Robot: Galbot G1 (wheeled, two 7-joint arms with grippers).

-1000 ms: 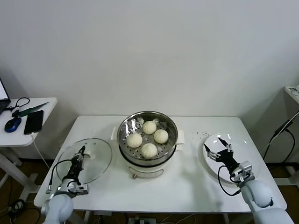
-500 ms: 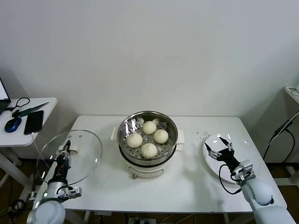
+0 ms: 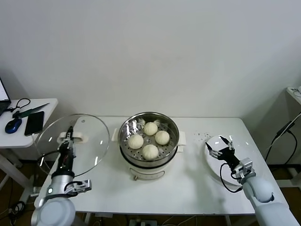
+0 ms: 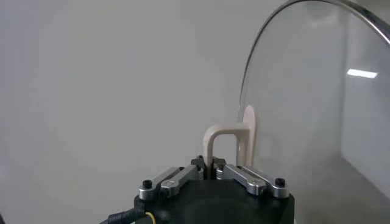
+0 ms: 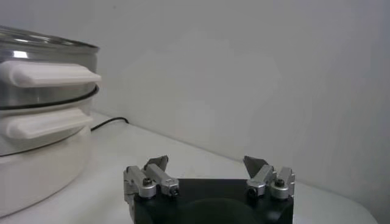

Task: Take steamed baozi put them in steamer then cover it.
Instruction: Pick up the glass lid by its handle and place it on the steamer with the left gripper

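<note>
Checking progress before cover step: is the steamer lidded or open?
Open. The steamer shows four baozi uncovered; the cover is off to its left, held by the left gripper.

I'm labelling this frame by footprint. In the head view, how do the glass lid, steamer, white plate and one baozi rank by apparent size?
1. Glass lid, lifted toward the camera, so its lead over the steamer is unsure.
2. Steamer.
3. White plate.
4. Baozi.

I see four cream-white buns [image 3: 149,139] on a shiny steel tray dotted with holes inside the silver pot [image 3: 127,151] with its white base. The lid [image 3: 91,141] is clear glass with a white handle [image 4: 226,137]. Table [image 3: 188,183] and plate [image 3: 240,143] are white.
</note>
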